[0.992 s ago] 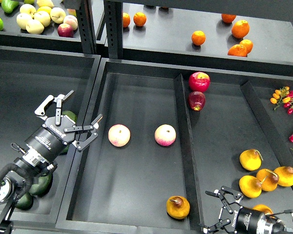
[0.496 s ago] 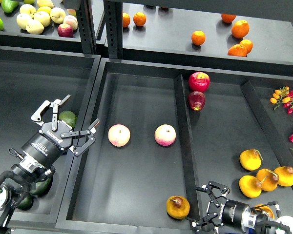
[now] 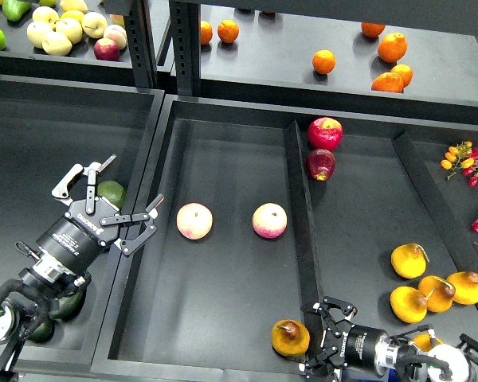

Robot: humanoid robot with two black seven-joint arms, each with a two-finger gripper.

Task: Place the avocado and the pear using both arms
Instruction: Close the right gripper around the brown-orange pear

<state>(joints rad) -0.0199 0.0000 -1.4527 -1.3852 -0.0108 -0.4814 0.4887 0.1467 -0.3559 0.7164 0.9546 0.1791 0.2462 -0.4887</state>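
Observation:
The dark green avocado lies in the left tray, partly hidden behind my left gripper. That gripper is open, one finger on each side of the avocado, and I cannot tell whether it touches the fruit. The orange-yellow pear with its brown stem lies at the front of the middle tray, beside the divider. My right gripper is open at the bottom edge of the view. It reaches over the divider, with its fingertips just right of the pear.
Two pink-and-yellow fruits lie in the middle tray. A raised divider separates it from the right compartment with red apples and several pears. More dark green avocados lie under my left arm. Oranges sit on the shelf behind.
My right gripper has moved left along the front edge, up to the pear. My left gripper shifted slightly left over the avocado a second ago and has since held still.

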